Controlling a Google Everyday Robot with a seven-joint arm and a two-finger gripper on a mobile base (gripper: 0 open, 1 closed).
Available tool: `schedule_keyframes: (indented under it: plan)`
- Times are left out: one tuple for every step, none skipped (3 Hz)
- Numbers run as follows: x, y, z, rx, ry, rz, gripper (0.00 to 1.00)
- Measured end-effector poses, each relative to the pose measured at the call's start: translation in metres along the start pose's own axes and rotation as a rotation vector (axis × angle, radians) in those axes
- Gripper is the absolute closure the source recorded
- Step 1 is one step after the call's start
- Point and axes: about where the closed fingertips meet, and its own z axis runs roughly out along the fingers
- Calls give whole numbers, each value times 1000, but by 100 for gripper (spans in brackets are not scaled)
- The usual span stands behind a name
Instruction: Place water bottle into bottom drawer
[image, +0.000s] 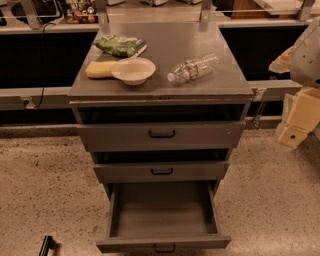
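Note:
The water bottle (192, 69) is clear with a white cap. It lies on its side on the right part of the grey cabinet top (165, 90), cap pointing to the front left. The bottom drawer (162, 244) is pulled far out and its box shows nothing inside; a small dark handle is on its front. My gripper (296, 122), with cream-coloured parts, hangs at the right edge of the view. It is beside the cabinet, higher than its top, well away from the bottle and holding nothing that I can see.
A white bowl (133, 70), a yellow sponge (100, 69) and a green bag (119, 46) lie on the left of the cabinet top. The top drawer (161, 134) and middle drawer (161, 171) stick out slightly. A dark object (46, 245) lies on the speckled floor at bottom left.

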Motion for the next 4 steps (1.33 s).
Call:
schedule_keyframes:
  plan:
    - [0, 0, 0, 0, 0, 0, 0]
    - [-5, 0, 1, -46, -33, -58, 0]
    - [-39, -16, 12, -98, -45, -271, 0]
    - [-96, -45, 23, -73, -71, -571, 0]
